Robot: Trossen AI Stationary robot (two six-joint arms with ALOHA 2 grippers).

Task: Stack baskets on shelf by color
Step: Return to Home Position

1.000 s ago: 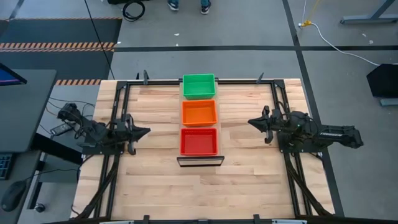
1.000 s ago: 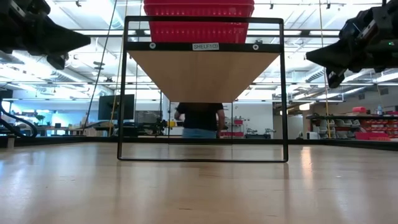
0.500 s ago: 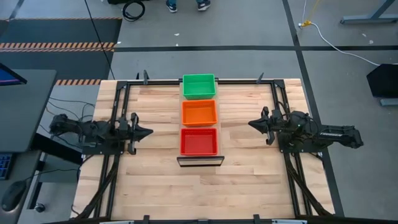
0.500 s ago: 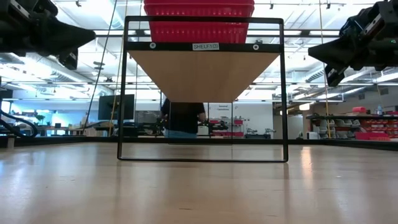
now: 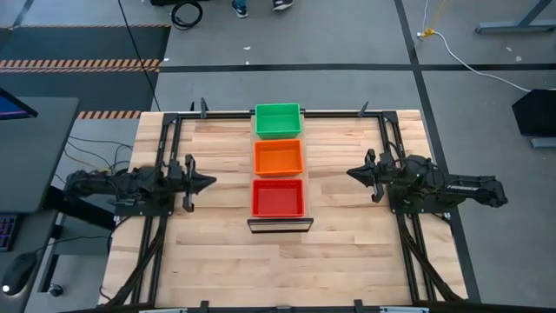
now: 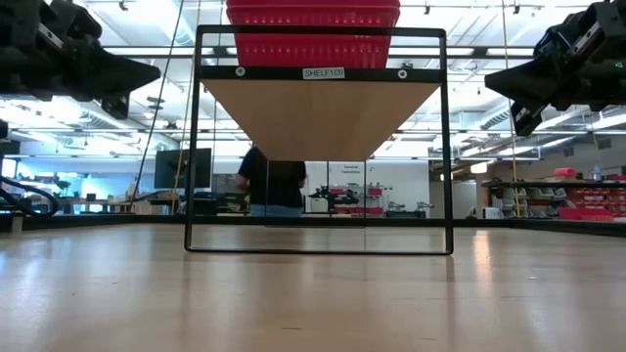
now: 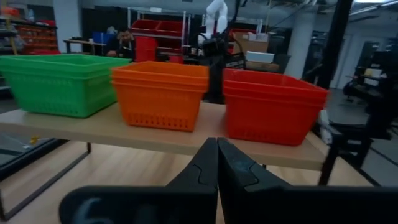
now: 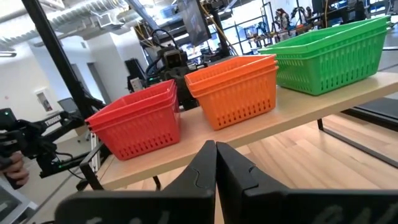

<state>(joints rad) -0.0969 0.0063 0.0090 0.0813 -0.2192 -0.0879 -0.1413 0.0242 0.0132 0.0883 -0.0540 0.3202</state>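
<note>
Three basket stacks stand in a row on the raised shelf (image 5: pixel 278 223): green (image 5: pixel 278 120) at the far end, orange (image 5: pixel 278 157) in the middle, red (image 5: pixel 278 198) at the near end. Each rests by its bottom on the pale board (image 7: pixel 155 134). My left gripper (image 5: pixel 207 183) hangs shut to the shelf's left, its tips toward the stacks. My right gripper (image 5: pixel 352 171) hangs shut to the shelf's right. In the wrist views the shut fingertips (image 7: pixel 217 143) (image 8: pixel 215 146) point at the baskets from a distance.
The shelf sits on a black metal frame (image 6: pixel 318 142) above the butcher-block table (image 5: pixel 278 261). Black rails (image 5: pixel 165 174) run along both table sides under the arms. A person (image 6: pixel 271 184) walks in the room beyond the far edge.
My left arm has straightened out and its gripper has crept a little toward the shelf; it has stayed shut. The person behind the table has walked leftward in the low view.
</note>
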